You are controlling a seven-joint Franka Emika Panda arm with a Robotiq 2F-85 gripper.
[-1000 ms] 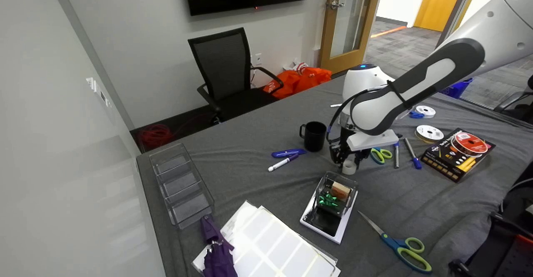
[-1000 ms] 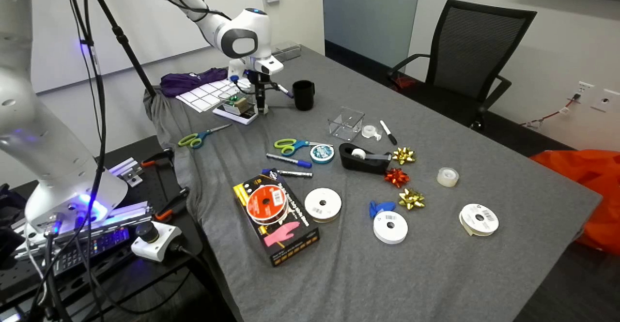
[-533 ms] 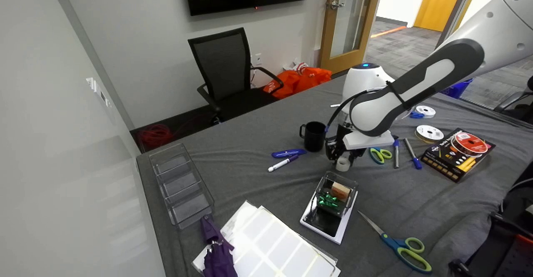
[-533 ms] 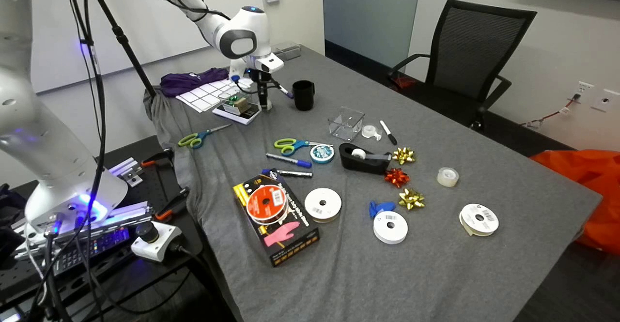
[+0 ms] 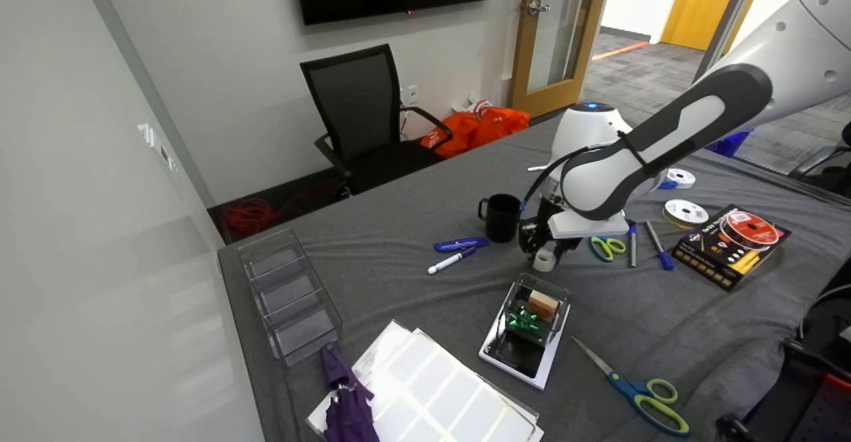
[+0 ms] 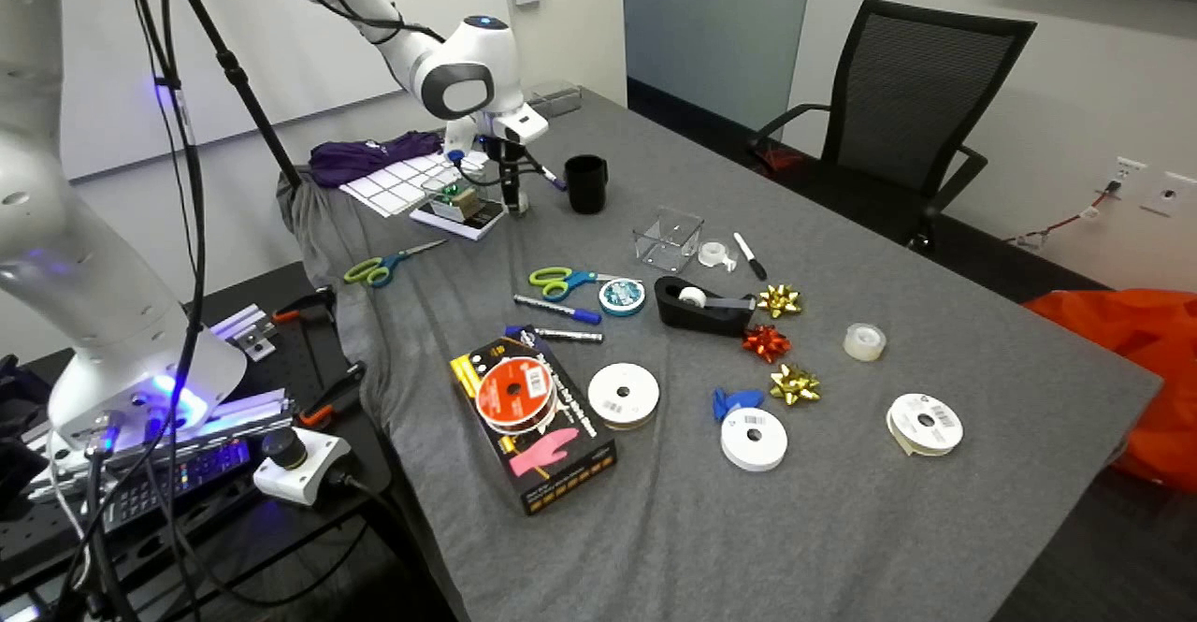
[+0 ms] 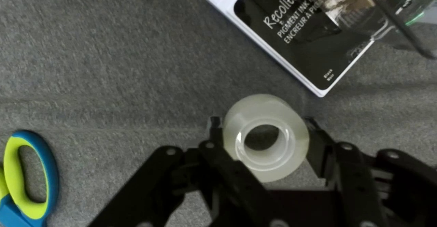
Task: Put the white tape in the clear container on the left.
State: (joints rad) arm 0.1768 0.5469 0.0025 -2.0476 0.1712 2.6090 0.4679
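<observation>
The jaws of the gripper (image 7: 263, 128) pinch the white tape (image 7: 266, 109) on opposite sides of its outer wall; whether the roll is lifted cannot be told. Expected handling: light, stiff, smooth, not fragile. Grip on the outer wall; moderate force should prevent slip. Near it, not touching, lies an ink pad (image 7: 300, 42) bearing a clear box (image 5: 545, 284); well apart stands a clear divided tray (image 5: 290, 297). Either container may be the target.

I see a round red spool (image 6: 511, 405) lying on a flat black cardboard box (image 6: 559, 437), and a black handled mug (image 6: 586, 186) upright.
</observation>
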